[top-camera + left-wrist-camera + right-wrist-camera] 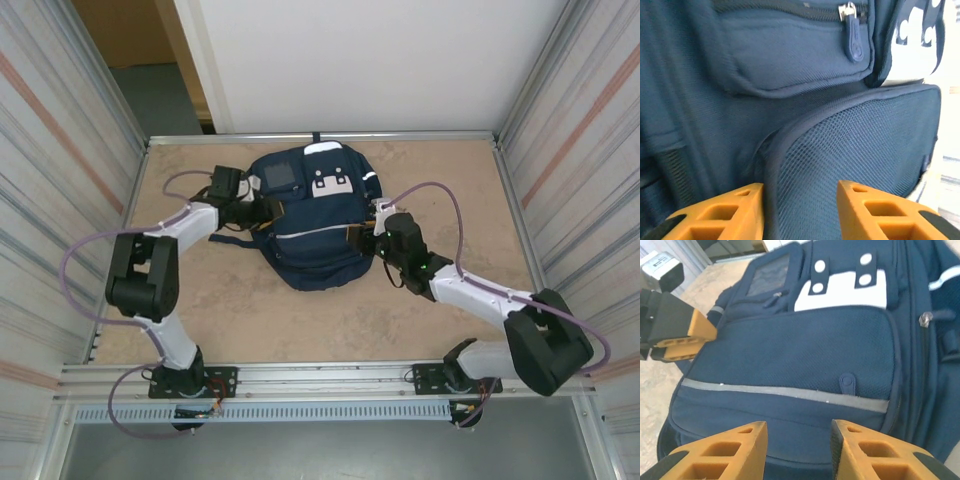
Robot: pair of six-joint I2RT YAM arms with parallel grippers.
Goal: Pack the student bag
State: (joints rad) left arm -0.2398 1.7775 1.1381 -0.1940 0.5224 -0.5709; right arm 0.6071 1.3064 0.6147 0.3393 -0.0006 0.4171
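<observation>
Orange fingers of the left pincer (799,195) stand apart at the left flank of the student bag (790,65). The piped rim of the mesh front pocket (865,150) runs up between them, unpinched (nothing is held). That bag lies flat on the tabletop (250,320), front face up, an arm on either side of it. At its right flank the right pincer (799,432) hovers, fingers likewise parted and empty, looking across the front pocket (800,350).

As I judge it, the step is getting a first hold on the bag to open it, since the zips in sight look drawn shut. To do it well, bite the firm piping or the rubbery zip puller (854,40), not the slack weave, which would likely bunch and slip. One pincer should anchor while the other draws along the zip line.

Navy cloth here is coarse-woven and soft, and the mesh is open-celled. A grey reflective stripe (785,391) crosses the front pocket, and beyond it sits a smooth white patch (840,295).
</observation>
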